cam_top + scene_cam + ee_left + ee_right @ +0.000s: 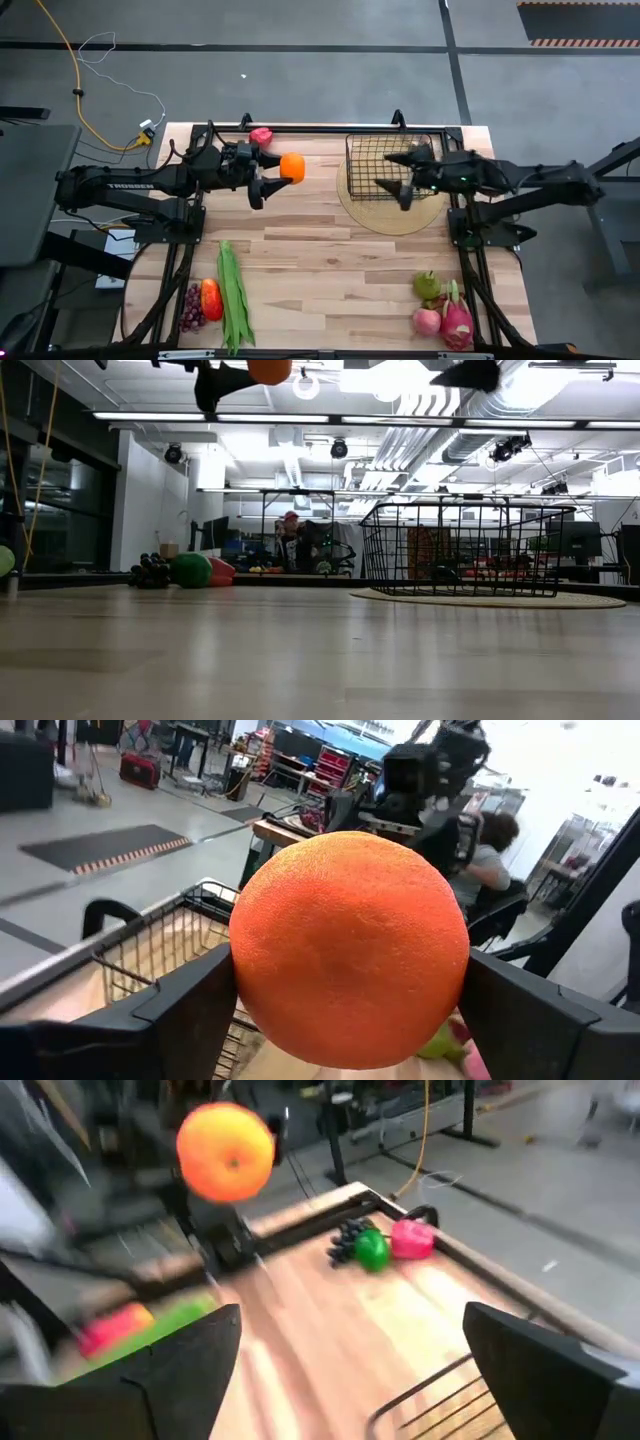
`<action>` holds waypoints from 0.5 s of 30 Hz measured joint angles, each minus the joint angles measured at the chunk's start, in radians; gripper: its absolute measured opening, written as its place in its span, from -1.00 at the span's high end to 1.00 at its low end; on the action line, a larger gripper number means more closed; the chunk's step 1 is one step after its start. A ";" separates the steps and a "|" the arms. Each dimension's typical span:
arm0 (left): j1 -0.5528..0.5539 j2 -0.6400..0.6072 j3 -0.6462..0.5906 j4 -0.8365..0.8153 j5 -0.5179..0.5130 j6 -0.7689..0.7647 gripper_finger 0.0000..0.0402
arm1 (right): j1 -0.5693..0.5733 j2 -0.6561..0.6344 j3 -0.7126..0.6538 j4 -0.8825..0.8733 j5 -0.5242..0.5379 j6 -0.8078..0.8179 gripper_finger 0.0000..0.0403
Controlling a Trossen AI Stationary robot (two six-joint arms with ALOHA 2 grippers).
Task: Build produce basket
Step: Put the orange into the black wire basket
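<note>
Basket sits on the round mat at the worktop's far right, long axis across the worktop. Left pincer grasps the orange fruit aloft; a loose grip could drop it short. Right pincer hangs released over the basket.

Both arms are dark, nearly black, built of slim tubular links joined by chunkier joint housings. In the high view the left arm fills the left middle of the frame and carries pale lettering along its link. The right arm fills the right middle, with a tiny green light near its wrist. Each ends in a two-fingered claw: the left claw and the right claw have black, wedge-shaped fingers. In the right wrist view's lower corners, those fingers look matte, flat-faced and angular.
</note>
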 joint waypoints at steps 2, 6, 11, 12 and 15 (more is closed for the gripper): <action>0.000 0.000 0.000 0.000 0.000 -0.066 -0.63 | 0.000 0.079 0.083 -0.052 0.000 -0.116 -0.89; 0.000 0.000 0.000 0.000 0.000 -0.238 -0.63 | 0.000 0.225 0.228 -0.117 0.000 -0.306 -0.90; 0.000 0.000 0.001 0.018 -0.011 -0.438 -0.63 | 0.000 0.376 0.345 -0.117 0.000 -0.469 -0.90; 0.000 0.004 0.001 0.024 -0.011 -0.460 -0.63 | 0.000 0.405 0.367 -0.116 0.000 -0.489 -0.90; 0.000 0.021 0.001 0.050 -0.011 -0.504 -0.63 | 0.000 0.480 0.415 -0.058 -0.023 -0.535 -0.90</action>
